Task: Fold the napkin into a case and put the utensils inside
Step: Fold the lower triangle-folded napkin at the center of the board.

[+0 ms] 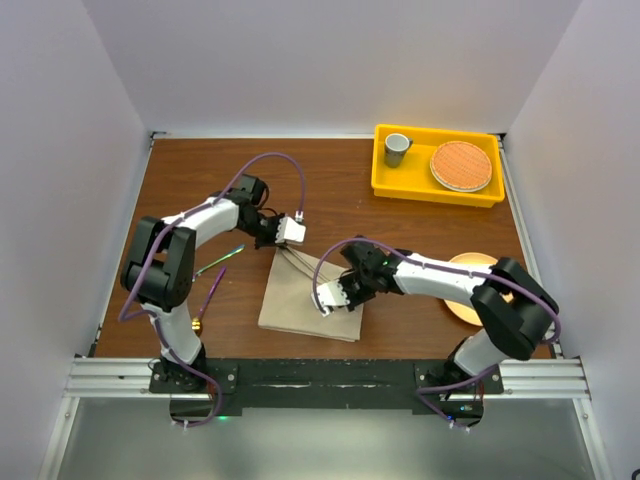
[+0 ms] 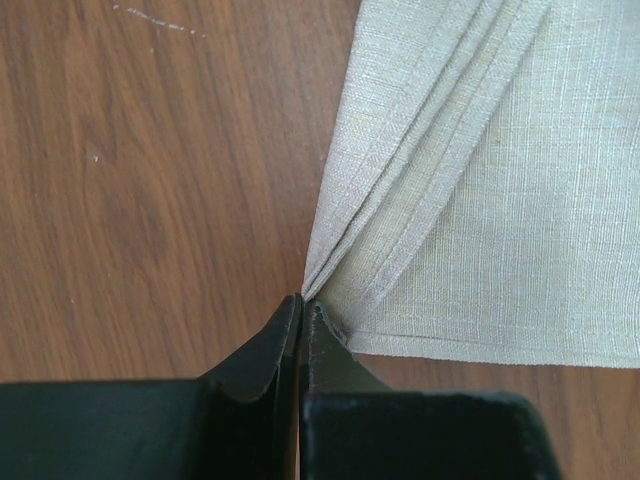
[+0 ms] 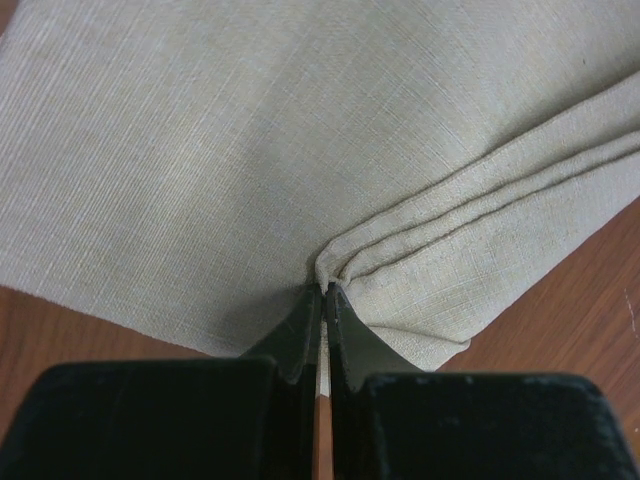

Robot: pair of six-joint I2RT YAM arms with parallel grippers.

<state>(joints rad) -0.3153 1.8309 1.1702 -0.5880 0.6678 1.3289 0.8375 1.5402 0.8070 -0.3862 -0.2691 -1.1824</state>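
The folded beige napkin (image 1: 310,295) lies on the wooden table (image 1: 200,180) between the arms. The left gripper (image 2: 303,300) is closed tight on its far-left corner, where several layers meet. The right gripper (image 3: 322,288) is clamped on the stacked folds at its right edge, toward the far-right corner. How deep the cloth sits between either pair of fingers is hidden. The fork (image 1: 220,260) and spoon (image 1: 210,298) lie left of the napkin, apart from it. The right arm (image 1: 440,278) covers part of a peach plate (image 1: 465,305). A yellow bin (image 1: 437,190) at the far right holds a cup (image 1: 397,149) and a woven mat (image 1: 461,165). White walls (image 1: 320,60) enclose the table.
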